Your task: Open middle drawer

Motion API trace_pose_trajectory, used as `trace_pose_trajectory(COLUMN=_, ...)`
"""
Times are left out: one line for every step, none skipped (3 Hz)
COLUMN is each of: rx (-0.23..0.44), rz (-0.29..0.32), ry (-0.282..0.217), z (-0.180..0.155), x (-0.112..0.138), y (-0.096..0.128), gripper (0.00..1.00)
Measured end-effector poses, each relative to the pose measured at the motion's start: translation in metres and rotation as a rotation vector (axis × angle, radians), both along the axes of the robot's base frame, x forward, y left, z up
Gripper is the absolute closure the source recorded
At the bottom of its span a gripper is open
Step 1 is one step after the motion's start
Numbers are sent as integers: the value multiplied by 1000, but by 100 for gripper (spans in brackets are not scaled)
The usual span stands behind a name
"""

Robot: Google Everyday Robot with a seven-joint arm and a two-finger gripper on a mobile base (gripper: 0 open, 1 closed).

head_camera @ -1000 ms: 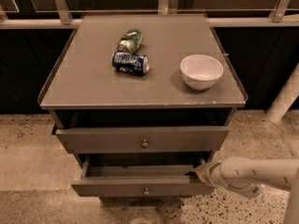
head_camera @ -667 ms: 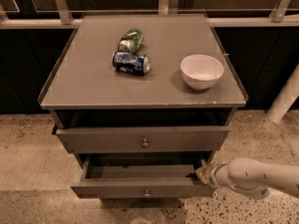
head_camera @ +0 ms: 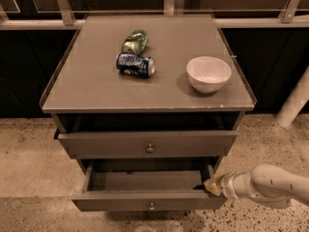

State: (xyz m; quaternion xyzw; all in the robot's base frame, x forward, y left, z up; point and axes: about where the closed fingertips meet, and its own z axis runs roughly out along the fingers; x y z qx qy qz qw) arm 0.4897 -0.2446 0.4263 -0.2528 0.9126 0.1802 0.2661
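Fingers (head_camera: 210, 186) of the gripper (head_camera: 213, 184) were right at the front corner of the middle drawer (head_camera: 145, 200); I could not tell if they were open or shut. That drawer stuck well out under the top drawer (head_camera: 120, 144), so the job looked nearly done.

The gripper (head_camera: 211, 184) is sitting at the right front corner of the middle drawer (head_camera: 145, 201); contact is not discernible. To its right, the arm (head_camera: 270, 185) is running off the picture edge. Below and left of it, the drawer front is hiding the lower part of the cabinet (head_camera: 96, 81). Well above it, the labels on the cans (head_camera: 135, 65) are staying illegible.
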Motion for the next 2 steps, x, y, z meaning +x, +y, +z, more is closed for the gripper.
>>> trace_pose_trajectory(rx=15, rz=8, ry=18, z=0, x=-6, y=2, gripper=100)
trace_pose_trajectory(rx=18, rz=1, ry=26, z=1, x=-10, y=-1, gripper=100)
